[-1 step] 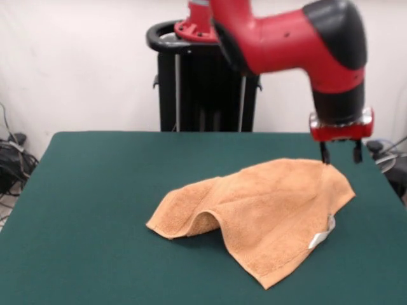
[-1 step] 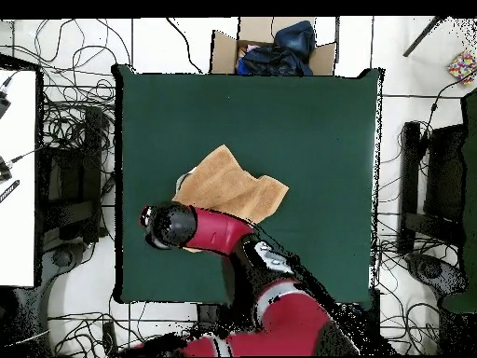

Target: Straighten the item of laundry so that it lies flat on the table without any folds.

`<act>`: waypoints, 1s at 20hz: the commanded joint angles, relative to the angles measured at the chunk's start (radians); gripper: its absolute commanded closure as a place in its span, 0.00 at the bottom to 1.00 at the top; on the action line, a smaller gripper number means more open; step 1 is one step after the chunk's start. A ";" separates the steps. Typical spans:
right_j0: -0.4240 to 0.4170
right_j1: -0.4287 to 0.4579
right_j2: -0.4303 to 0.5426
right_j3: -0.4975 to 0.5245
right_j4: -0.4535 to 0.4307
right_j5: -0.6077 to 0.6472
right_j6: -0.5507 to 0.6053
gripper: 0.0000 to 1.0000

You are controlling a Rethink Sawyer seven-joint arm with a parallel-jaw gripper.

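Front view: an orange-tan terry-cloth hand towel (image 1: 267, 213) lies rumpled on the dark green felt-topped bench (image 1: 95, 210), toward the right half of the picture. It is not flat. A raised ridge runs across its middle, and at the left a fold arches up off the felt, leaving a dark hollow beneath it. A small white tag (image 1: 321, 238) sticks out at the towel's right edge, and the nearest corner points toward the bottom of the picture.

Above the towel's far right corner hangs the red and black arm's hand (image 1: 341, 152). Two short dark fingers (image 1: 325, 153) point down below a red plate with a gap between them, so the hand stands released and grasps nothing. The left fingertip sits right at the towel's upper edge; whether it touches the cloth I cannot tell.

Overhead, the towel (image 2: 233, 191) lies left of the bench's middle, and the arm's red and black end covers its lower left part. A cardboard box (image 2: 270, 47) holding dark cloth stands beyond the bench's top edge.
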 commanded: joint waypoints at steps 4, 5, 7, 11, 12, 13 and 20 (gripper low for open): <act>0.102 -0.145 -0.280 -0.116 0.048 0.175 0.351 0.00; 0.134 -0.123 -0.338 -0.158 0.033 0.179 0.375 0.00; 0.175 -0.071 -0.419 -0.212 0.009 0.150 0.395 0.00; 0.243 0.031 -0.559 -0.287 -0.011 0.111 0.428 0.00; 0.265 0.055 -0.599 -0.301 -0.013 0.104 0.440 0.00; 0.279 0.072 -0.623 -0.297 -0.012 0.080 0.445 0.00; 0.298 0.146 -0.702 -0.319 0.013 -0.002 0.442 0.00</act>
